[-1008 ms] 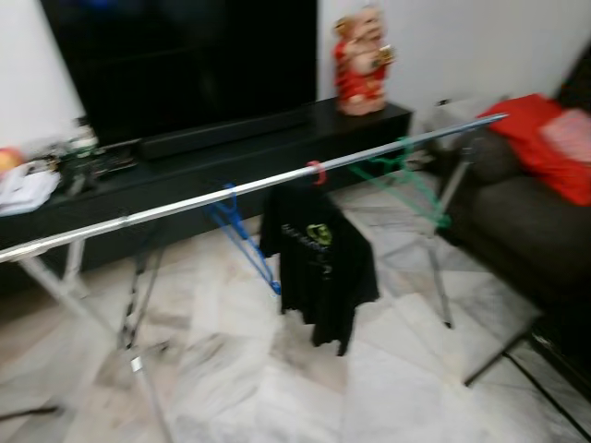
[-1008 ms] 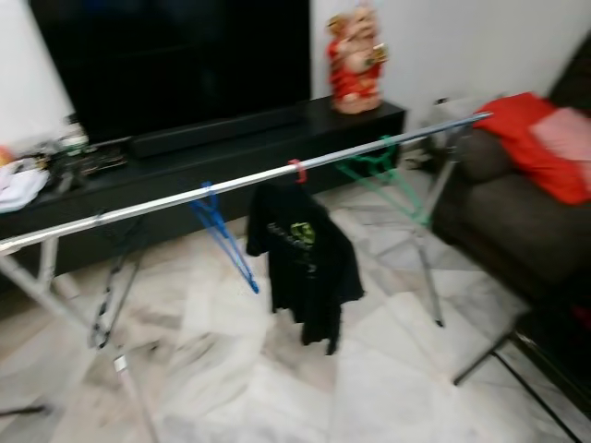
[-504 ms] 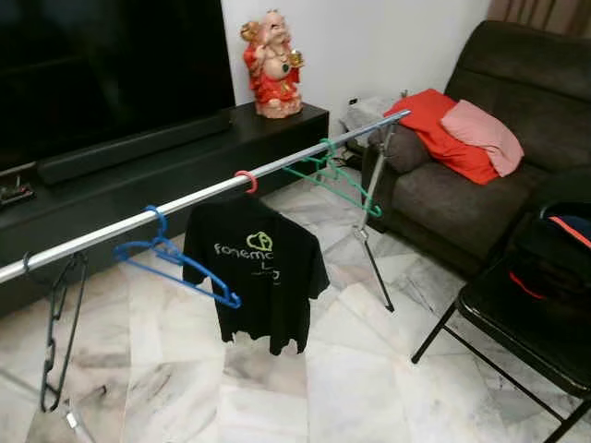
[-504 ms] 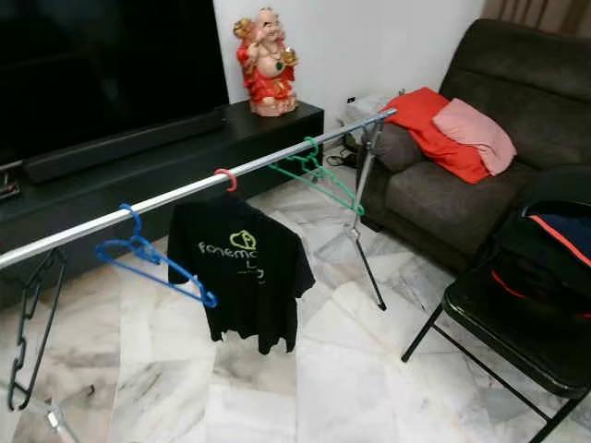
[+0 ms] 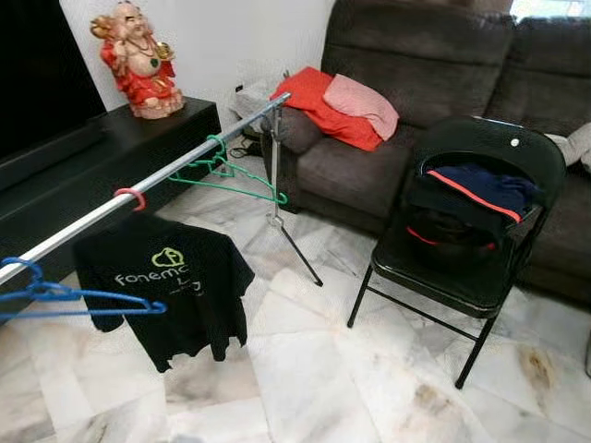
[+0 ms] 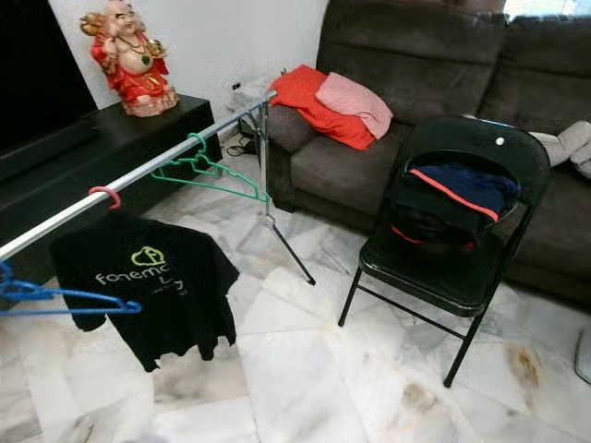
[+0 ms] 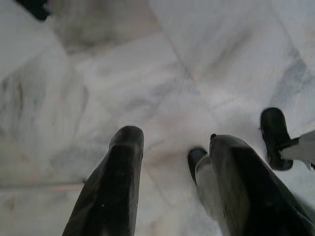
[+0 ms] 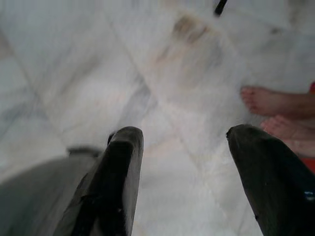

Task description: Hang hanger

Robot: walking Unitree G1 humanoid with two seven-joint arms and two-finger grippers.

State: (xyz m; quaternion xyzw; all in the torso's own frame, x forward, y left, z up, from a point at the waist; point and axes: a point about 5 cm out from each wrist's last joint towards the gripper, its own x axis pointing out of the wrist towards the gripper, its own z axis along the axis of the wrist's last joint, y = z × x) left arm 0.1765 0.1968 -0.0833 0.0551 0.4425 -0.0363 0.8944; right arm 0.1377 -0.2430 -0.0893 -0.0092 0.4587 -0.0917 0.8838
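A silver drying-rack rail (image 5: 189, 159) runs from the lower left up to the sofa. On it hang a green hanger (image 5: 233, 173), a black T-shirt (image 5: 164, 281) on a red hanger hook (image 5: 131, 197), and a blue hanger (image 5: 69, 297) at the left edge. Both arms hang down over the marble floor. My left gripper (image 7: 172, 162) is open and holds nothing. My right gripper (image 8: 182, 167) is also open and holds nothing.
A black folding chair (image 5: 480, 281) with a pile of dark clothes (image 5: 473, 196) stands to the right of the rack. Behind is a dark sofa (image 5: 416, 55) with red and pink cushions (image 5: 342, 100). A figurine (image 5: 138, 57) stands on the black TV cabinet. A person's bare feet (image 8: 275, 105) are on the floor beside my right gripper.
The camera has swung to the right: the rack has slid to the left of the picture, and the folding chair has come fully into view, and more of the sofa. The hangers themselves have not moved.
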